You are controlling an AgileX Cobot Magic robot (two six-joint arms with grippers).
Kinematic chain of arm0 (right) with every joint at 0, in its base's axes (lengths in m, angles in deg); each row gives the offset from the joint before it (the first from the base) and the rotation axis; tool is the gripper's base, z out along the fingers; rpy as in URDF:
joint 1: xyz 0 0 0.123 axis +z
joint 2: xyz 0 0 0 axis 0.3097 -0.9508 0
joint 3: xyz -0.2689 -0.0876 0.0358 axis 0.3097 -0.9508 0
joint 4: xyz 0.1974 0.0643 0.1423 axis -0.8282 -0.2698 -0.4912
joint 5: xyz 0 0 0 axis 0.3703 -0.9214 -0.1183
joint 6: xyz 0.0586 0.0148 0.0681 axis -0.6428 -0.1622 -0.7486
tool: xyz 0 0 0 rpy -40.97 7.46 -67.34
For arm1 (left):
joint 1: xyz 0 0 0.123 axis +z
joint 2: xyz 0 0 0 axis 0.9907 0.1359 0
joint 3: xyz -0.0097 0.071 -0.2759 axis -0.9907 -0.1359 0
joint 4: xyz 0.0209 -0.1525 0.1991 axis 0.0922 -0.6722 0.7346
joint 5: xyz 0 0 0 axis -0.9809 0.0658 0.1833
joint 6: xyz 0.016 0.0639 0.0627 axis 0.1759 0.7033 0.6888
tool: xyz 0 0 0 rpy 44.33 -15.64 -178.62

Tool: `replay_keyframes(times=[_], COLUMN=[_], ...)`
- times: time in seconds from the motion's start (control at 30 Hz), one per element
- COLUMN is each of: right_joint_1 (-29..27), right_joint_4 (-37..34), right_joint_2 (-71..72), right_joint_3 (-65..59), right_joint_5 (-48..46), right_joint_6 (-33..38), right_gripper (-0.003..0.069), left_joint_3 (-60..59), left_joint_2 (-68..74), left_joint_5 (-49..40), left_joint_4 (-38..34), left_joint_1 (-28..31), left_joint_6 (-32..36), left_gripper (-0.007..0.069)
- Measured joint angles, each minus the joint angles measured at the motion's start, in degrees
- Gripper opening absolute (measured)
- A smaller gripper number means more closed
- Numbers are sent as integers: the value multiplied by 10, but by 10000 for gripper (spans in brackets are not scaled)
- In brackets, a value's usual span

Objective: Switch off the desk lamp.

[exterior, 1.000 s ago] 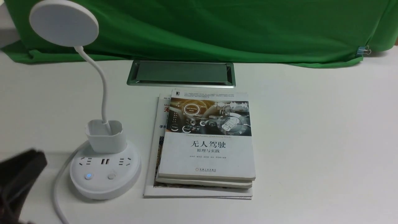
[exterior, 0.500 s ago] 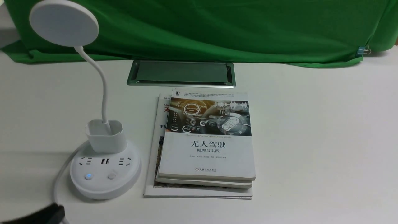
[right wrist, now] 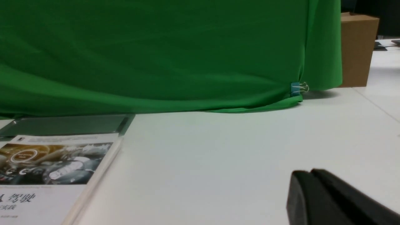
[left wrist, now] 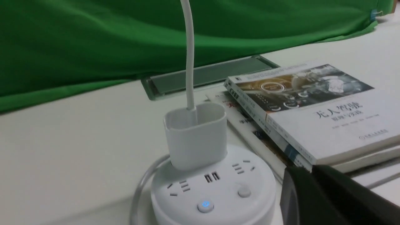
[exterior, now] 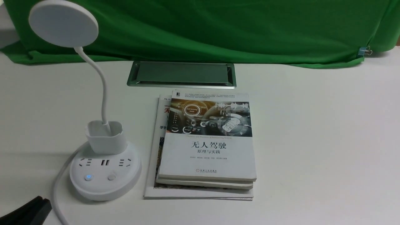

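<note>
Green cloth (exterior: pixel 218 28) hangs across the far side of a white surface (exterior: pixel 312 140), with a metal cable hatch (exterior: pixel 181 74) set into it just in front of the cloth and a stack of books (exterior: pixel 206 147) at the middle.

A second ago the left tool (exterior: pixel 26 211) was a dark blur level with the lamp's base at the left edge. It has since dropped to the near-left corner, where only its black tip shows, clear of the base and beside the cord (exterior: pixel 57 190). In the left wrist view the two fingers (left wrist: pixel 318 193) look pressed together with nothing between them. The right tool (right wrist: pixel 315 197), seen only in its own wrist view, also looks pressed together and empty, far to the right of the lamp. A retreat like this suggests the press is over, though no change in light is plain on the surface.

At the near left stands the desk lamp (exterior: pixel 104 170): a white round socket base with a cup-shaped holder (exterior: pixel 105 137), and a thin gooseneck (exterior: pixel 101 81) rising to a flat disc head (exterior: pixel 62 22) at the far left. Two small buttons sit on its near face: the left button (exterior: pixel 89 177) glows blue, the right button (exterior: pixel 111 177) is plain. Whether the head is lit cannot be told, since only its back shows.
</note>
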State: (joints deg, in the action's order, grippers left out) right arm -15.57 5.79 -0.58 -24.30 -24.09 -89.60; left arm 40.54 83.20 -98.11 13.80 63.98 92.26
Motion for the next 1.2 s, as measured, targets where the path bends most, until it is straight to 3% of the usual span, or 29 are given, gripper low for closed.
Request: replay_keyframes(times=[0.37,0.77,1.2], right_joint_1=[0,0,0], right_joint_4=[0,0,0], right_joint_2=[0,0,0], right_joint_3=[0,0,0], right_joint_5=[-1,-1,-1], right_joint_6=[0,0,0], right_gripper=[35,36,36], left_joint_3=[0,0,0], left_joint_2=[-1,-1,-1], left_joint_5=[-17,-17,-17], left_joint_4=[2,5,6], left_joint_1=[4,142,148], left_joint_6=[1,2,2], left_gripper=[19,20,22])
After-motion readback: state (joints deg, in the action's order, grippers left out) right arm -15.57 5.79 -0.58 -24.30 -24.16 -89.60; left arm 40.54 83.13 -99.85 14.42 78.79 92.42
